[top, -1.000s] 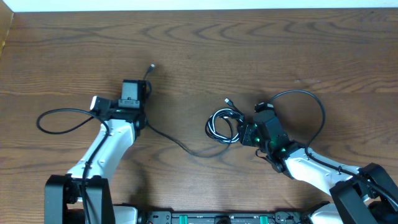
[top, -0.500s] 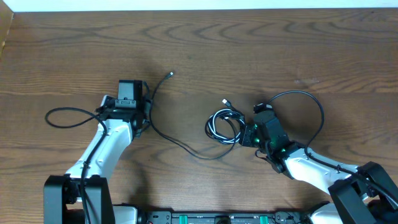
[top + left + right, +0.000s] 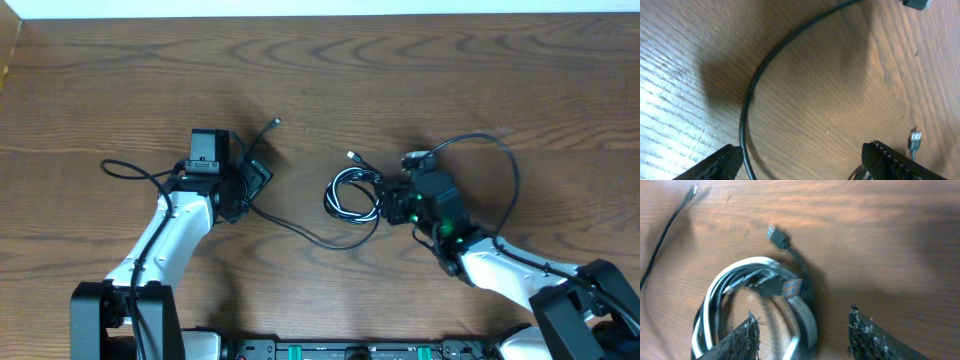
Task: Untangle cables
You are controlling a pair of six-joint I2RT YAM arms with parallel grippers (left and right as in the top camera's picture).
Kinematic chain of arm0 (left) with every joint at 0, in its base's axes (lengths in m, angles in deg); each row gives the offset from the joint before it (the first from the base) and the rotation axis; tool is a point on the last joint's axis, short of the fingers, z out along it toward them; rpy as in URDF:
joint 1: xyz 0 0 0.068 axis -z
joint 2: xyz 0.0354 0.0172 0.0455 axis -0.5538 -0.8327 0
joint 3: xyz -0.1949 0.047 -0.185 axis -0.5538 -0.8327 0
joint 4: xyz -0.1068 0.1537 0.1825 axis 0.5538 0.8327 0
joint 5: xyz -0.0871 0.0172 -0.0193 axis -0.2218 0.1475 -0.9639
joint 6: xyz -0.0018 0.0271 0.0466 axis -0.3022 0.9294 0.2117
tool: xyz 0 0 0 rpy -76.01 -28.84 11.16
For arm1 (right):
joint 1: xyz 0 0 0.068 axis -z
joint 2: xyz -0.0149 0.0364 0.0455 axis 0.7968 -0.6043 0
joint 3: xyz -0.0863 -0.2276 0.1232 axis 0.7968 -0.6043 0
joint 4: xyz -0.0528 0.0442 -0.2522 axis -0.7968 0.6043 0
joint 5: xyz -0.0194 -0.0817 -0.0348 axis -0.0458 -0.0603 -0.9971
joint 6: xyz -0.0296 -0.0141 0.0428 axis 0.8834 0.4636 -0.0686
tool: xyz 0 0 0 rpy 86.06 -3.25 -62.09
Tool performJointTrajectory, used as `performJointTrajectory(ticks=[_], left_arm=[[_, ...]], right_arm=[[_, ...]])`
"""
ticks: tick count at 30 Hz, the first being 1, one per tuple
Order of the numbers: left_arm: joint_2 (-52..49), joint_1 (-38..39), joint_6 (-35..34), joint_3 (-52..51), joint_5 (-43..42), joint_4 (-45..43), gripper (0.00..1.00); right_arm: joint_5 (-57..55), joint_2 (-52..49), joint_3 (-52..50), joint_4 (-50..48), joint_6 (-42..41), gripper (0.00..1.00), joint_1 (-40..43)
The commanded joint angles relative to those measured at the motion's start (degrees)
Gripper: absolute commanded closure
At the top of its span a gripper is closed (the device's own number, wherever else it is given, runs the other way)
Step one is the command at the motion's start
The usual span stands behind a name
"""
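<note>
- black cable (image 3: pixel 747 107), left wrist view: runs off the top and bottom edges, and only one end, the dark plug, is seen.
- dark plug (image 3: pixel 918 3), upper right corner: cropped by the top edge, type unreadable.
- metal plug (image 3: pixel 914 140), lower right: blurred, its cord not traceable.
- left gripper (image 3: pixel 805 157): only two tips show, at the bottom edge.
- coil of black and white cables (image 3: pixel 755 300), right wrist view: blurred, lower loops cut off at the bottom, strand count unclear.
- right gripper (image 3: pixel 803 330): tips only.
- thin cable (image 3: pixel 662 235), upper left: leaves the left edge.

Nothing readable here, honestly. No print shows on the cables (image 3: pixel 785 286) or the worktop (image 3: pixel 420 70).
</note>
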Motion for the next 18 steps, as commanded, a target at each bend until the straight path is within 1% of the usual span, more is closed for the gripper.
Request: performJointTrajectory(ticks=[1,3,5,8,9,10,12,15,17,18], left_arm=[[-0.2,-0.13,2.47,0.46,-1.75,1.49,0.2],[-0.2,0.04,2.47,0.46,-1.75,2.67,0.2],[-0.2,0.31,2.4,0.46,-1.77,3.61,0.2],[-0.2,1.38,1.11,0.44,-1.75,4.87,0.2],[-0.2,1.86,0.24,0.42,-1.75,5.38,0.2],[-0.2,2.4,-0.68,0.42,-1.7,6.03,0.2],[-0.2,3.23,-3.04,0.42,-0.57,7.48,0.2],[0.13,2.97,-4.98,0.42,2.14,8.92,0.2],[0.87,1.92,-4.94,0.42,2.58,9.33,0.19],[1.38,1.29,-4.94,0.42,2.56,9.53,0.2]], right_arm=[[0.24,3.32,-0.09,-0.42,1.05,0.45,2.25],[5.4,5.86,-0.09,-0.61,0.85,0.46,2.93],[13.73,8.22,-0.09,-0.87,0.9,0.43,2.86],[25.46,9.01,-0.09,-2.43,6.82,0.41,1.11],[26.27,8.74,-0.09,-2.49,9.35,0.4,-0.13],[25.07,8.26,-0.09,-2.47,11.96,0.38,-1.92],[19.98,6.82,-0.09,-2.95,14.49,0.32,-5.44],[12.26,3.41,-0.09,-5.35,16.22,0.23,-10.91],[9.31,0.98,0.02,-7.13,16.33,0.17,-13.38],[8.2,-0.22,0.24,-7.45,16.33,0.15,-14.21]])
